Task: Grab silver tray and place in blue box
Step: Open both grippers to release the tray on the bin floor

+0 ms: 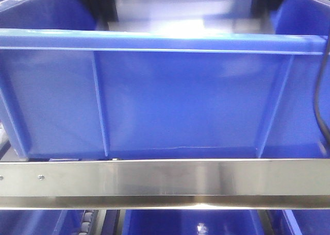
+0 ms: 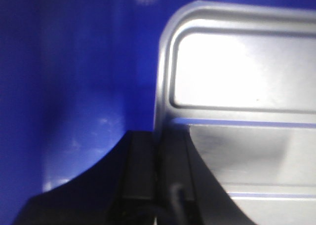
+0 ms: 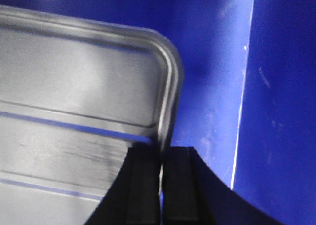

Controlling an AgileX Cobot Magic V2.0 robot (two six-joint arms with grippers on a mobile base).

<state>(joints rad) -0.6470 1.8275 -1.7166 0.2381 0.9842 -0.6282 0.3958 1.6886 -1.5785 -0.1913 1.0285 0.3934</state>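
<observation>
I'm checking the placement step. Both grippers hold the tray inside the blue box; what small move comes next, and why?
Probably lower the silver tray slightly, kept level, before releasing: the left gripper and right gripper each pinch its rim, blue box walls surround it, yet floor contact isn't visible.

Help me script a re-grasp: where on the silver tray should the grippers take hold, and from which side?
Take the silver tray by its thin raised rim at two opposite ends, one finger inside, one outside. Its floor is too wide and flat to pinch. The left gripper and right gripper each hold it so, coming from outboard beside the blue box walls.
</observation>
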